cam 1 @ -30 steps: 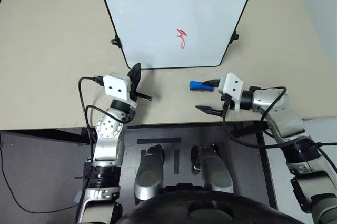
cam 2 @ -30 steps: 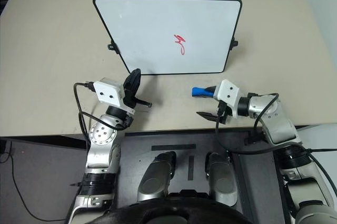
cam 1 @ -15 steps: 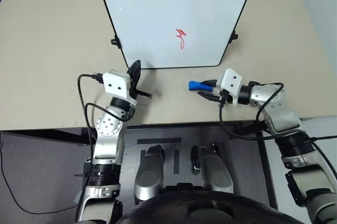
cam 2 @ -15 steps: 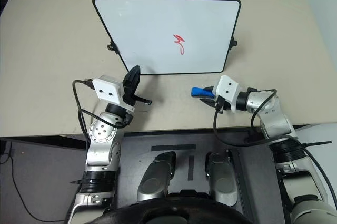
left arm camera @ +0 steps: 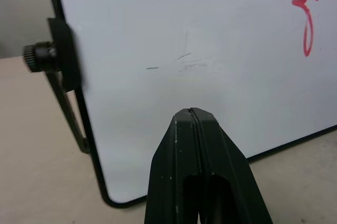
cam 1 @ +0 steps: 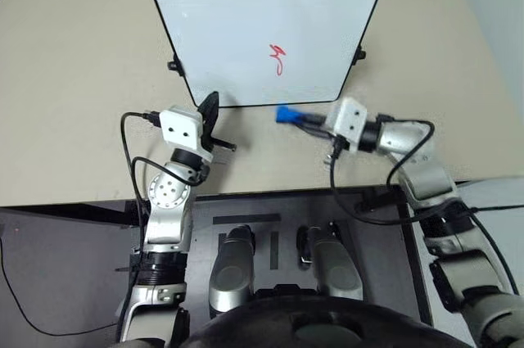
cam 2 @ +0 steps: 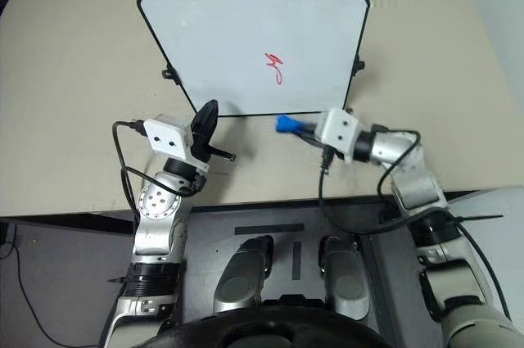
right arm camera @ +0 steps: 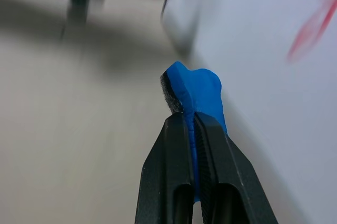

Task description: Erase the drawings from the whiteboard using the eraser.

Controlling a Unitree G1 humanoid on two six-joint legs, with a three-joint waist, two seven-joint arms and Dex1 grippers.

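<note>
Over on the left, the left gripper (cam 1: 210, 110) hangs just in front of the whiteboard's (cam 1: 246, 29) lower left corner, its two black fingers (left arm camera: 200, 150) pressed flat together and clenched on nothing, tip pointed at the white surface. In the left wrist view the board's black frame and a side clip (left arm camera: 50, 55) sit close ahead, with a few faint grey marks on the white.

Moving to the middle: the whiteboard stands tilted on the beige worktop (cam 1: 74, 78), and the drawings (cam 1: 278, 56), one small red squiggle, sit right of the board's centre, untouched.

Now the right side. The right gripper (cam 1: 304, 118) is clamped tight on the eraser (cam 1: 286, 114), the blue piece sticking out past the fingertips toward the board's lower edge. It is up off the worktop, just in front of the bottom frame and below the red squiggle, a clear gap still between them. In the right wrist view, the eraser's blue end (right arm camera: 197, 89) pokes beyond the closed fingers (right arm camera: 168, 171), white board alongside and the red mark blurred at the far corner.
</note>
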